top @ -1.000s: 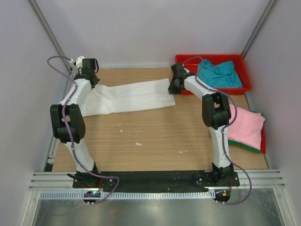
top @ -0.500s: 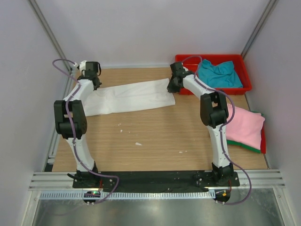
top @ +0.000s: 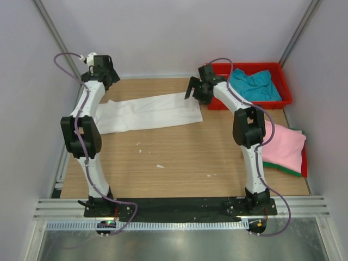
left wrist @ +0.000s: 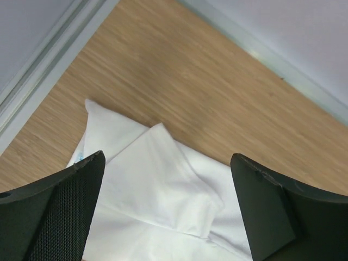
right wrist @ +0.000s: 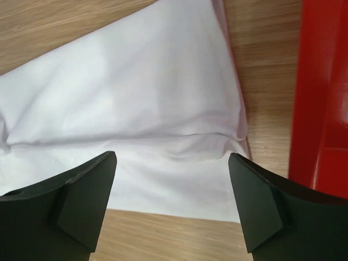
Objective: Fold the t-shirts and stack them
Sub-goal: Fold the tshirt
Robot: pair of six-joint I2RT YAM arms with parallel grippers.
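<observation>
White t-shirt (top: 147, 111) stretched near tabletop's (top: 179, 157) far edge, left end effector (left wrist: 167, 163) and right end effector (right wrist: 171, 159) both released, over its ends

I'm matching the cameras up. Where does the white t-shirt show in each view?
Top external: white t-shirt lies long across the far side.
Left wrist: white t-shirt lower middle, folded end.
Right wrist: white t-shirt middle and left, beside the red tray.
Shared landmark: the wooden tabletop, in all three.
</observation>
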